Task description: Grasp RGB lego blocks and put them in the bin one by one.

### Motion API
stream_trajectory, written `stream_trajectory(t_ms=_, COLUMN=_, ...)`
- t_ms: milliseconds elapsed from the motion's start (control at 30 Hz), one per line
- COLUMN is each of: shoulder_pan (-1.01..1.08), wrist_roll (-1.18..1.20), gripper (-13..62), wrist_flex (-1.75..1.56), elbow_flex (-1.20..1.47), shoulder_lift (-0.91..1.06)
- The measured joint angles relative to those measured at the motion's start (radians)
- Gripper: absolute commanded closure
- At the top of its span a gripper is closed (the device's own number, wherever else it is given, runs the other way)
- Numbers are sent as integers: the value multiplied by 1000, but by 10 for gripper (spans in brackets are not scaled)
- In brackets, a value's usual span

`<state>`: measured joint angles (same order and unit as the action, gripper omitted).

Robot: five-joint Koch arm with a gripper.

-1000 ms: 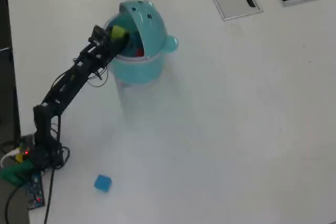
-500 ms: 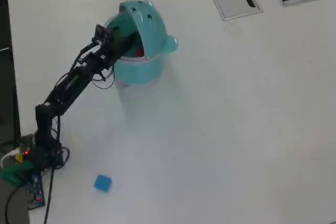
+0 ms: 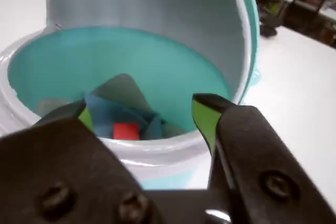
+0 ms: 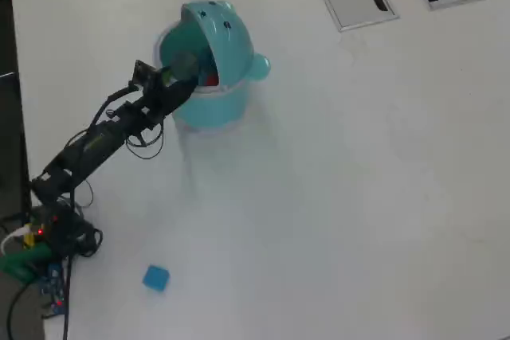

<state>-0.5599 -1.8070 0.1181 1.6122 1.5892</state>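
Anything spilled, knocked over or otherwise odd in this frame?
Nothing stands out. The bin stands upright with its flap raised, and a red block lies inside it. The open gripper is empty at the bin's rim. The blue block sits on the table, not yet picked up.

The bin (flap raised on its far side) blocks the gripper; bare table lies right.

Bright even overhead light, soft faint shadows, wrist view blurred up close
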Motion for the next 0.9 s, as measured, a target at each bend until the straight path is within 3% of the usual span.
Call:
stream_trajectory(t_ms=567, shoulder_pan=380, wrist_roll=0, gripper=162, wrist_flex=202, elbow_flex=430, shoulder_lift=408)
stream_trajectory(t_ms=900, shoulder_pan=592, wrist_roll=0, gripper=162, wrist_flex=416, elbow_flex=485, shoulder_lift=495)
